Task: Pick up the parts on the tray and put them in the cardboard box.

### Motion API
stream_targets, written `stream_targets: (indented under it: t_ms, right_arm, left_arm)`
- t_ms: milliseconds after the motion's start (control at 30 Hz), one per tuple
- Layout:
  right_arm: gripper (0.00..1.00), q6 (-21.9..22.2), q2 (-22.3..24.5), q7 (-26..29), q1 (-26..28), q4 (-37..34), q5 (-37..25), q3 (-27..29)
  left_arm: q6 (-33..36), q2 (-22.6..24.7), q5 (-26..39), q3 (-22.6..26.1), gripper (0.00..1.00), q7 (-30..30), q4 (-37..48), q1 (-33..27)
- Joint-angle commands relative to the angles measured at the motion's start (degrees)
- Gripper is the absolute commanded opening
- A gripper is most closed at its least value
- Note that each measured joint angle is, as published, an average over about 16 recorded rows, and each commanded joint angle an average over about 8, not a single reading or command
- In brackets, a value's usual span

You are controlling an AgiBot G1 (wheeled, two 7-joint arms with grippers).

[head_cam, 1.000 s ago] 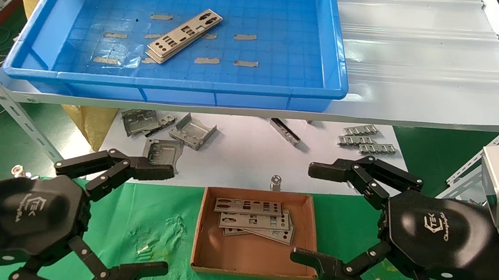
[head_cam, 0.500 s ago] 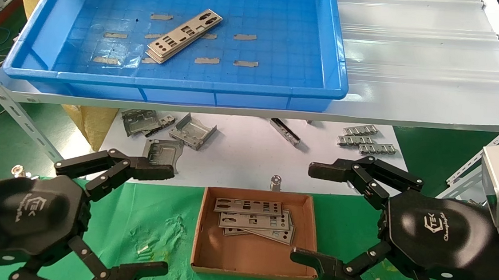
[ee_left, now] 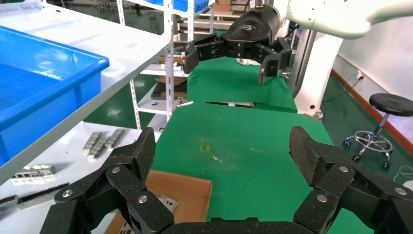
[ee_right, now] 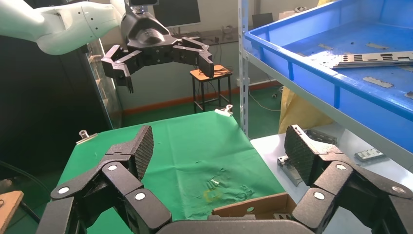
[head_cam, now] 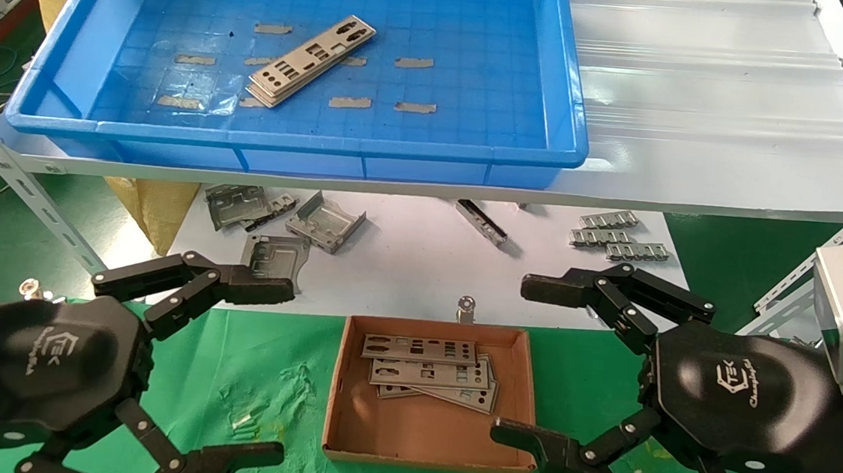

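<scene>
Left gripper [head_cam: 272, 371] and right gripper [head_cam: 521, 357] hover low over the green table [head_cam: 260, 374], flanking the cardboard box [head_cam: 346, 430], jaws released and empty. Several parts [head_cam: 422, 370] lie in the box; a stack of plates [head_cam: 309, 60] remains in the blue tray [head_cam: 473, 150] on the shelf [head_cam: 712, 177]. Bent brackets [head_cam: 321, 221] and ridged strips [head_cam: 617, 237] lie on the white sheet [head_cam: 404, 265] between tray and box.

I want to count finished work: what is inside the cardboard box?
The cardboard box holds overlapping flat parts; three or four show. Lower ones are partly covered, so the exact count is unclear.
</scene>
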Motion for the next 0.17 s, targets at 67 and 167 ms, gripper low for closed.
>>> stream_targets:
  t_ms: [67,167]
  right_arm:
    - [1.0,0.0,0.0,0.0,0.0,0.0,0.0,0.0]
    - [1.0,0.0,0.0,0.0,0.0,0.0,0.0,0.0]
  left_arm:
    - [0.0,0.0,0.0,0.0,1.0,0.0,0.0,0.0]
    - [0.0,0.0,0.0,0.0,1.0,0.0,0.0,0.0]
